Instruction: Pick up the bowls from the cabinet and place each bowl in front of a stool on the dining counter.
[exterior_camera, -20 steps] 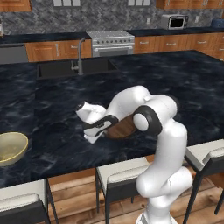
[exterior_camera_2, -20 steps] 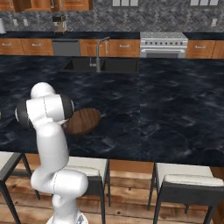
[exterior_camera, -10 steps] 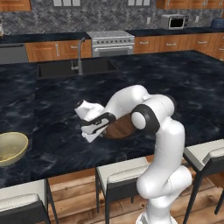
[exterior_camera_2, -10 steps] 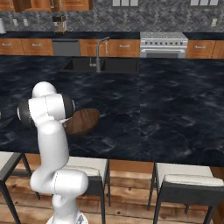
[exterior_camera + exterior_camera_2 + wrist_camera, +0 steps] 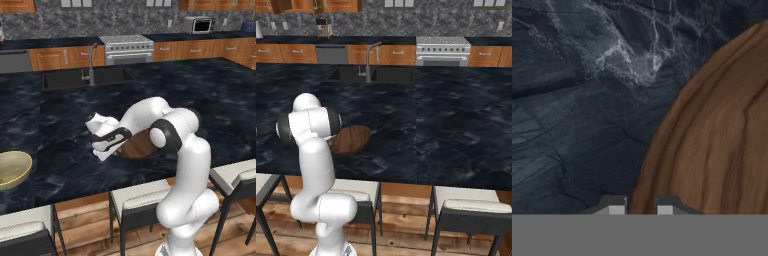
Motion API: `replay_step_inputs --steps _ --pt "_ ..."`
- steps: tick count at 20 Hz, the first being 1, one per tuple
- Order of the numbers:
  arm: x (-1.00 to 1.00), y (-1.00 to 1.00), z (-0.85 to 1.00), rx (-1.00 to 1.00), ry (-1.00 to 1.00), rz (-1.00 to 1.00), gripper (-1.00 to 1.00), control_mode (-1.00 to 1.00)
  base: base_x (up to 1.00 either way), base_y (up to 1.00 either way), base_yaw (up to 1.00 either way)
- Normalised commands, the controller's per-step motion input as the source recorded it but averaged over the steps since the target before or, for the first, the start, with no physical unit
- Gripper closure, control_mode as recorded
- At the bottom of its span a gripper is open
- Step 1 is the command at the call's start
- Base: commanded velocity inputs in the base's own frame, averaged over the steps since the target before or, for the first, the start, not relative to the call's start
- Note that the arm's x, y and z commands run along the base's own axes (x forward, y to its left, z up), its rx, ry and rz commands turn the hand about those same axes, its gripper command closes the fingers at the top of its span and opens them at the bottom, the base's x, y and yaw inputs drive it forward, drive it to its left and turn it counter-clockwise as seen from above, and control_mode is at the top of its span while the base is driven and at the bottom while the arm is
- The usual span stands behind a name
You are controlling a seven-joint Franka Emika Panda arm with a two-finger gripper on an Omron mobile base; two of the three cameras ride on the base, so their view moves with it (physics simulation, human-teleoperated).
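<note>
My gripper (image 5: 641, 207) is shut on the left rim of the dark brown wood-grained bowl (image 5: 722, 130), one fingertip on each side of the rim. The bowl (image 5: 137, 146) sits low over the dining counter (image 5: 200, 100), near its front edge, with the gripper (image 5: 119, 146) at its left side. From the right base view the arm hides part of that bowl (image 5: 353, 139). A stool (image 5: 137, 197) stands right below it. The pale beige bowl (image 5: 12, 169) rests on the counter at far left, above another stool (image 5: 25, 231).
A third stool (image 5: 235, 175) stands at the right. A sink with a faucet (image 5: 90, 65) is set into the counter's far side. The stove (image 5: 127, 47), a microwave (image 5: 196, 24) and wall cabinets (image 5: 331, 5) line the back wall.
The hand has shifted and tilted slightly while keeping hold of the brown bowl. The bowl stays in about the same spot on the counter.
</note>
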Motion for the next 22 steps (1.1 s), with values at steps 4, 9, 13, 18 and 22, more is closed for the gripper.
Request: replay_step_inputs --steps 4,9,13,18,22 --pt "-0.01 0.02 0.00 0.00 0.00 -0.04 -1.00 -1.00 0.00 0.00 0.00" --pt "0.00 0.00 0.00 0.00 0.00 -0.03 -1.00 -1.00 0.00 0.00 0.00" --pt "0.00 0.02 0.01 0.00 0.00 -0.02 -1.00 -1.00 0.00 0.00 0.00" --pt "-0.10 0.00 0.38 0.01 0.00 -0.02 -1.00 -1.00 0.00 0.00 0.00" --pt "-0.46 -0.11 0.94 0.14 0.00 -0.02 -1.00 -1.00 0.00 0.00 0.00"
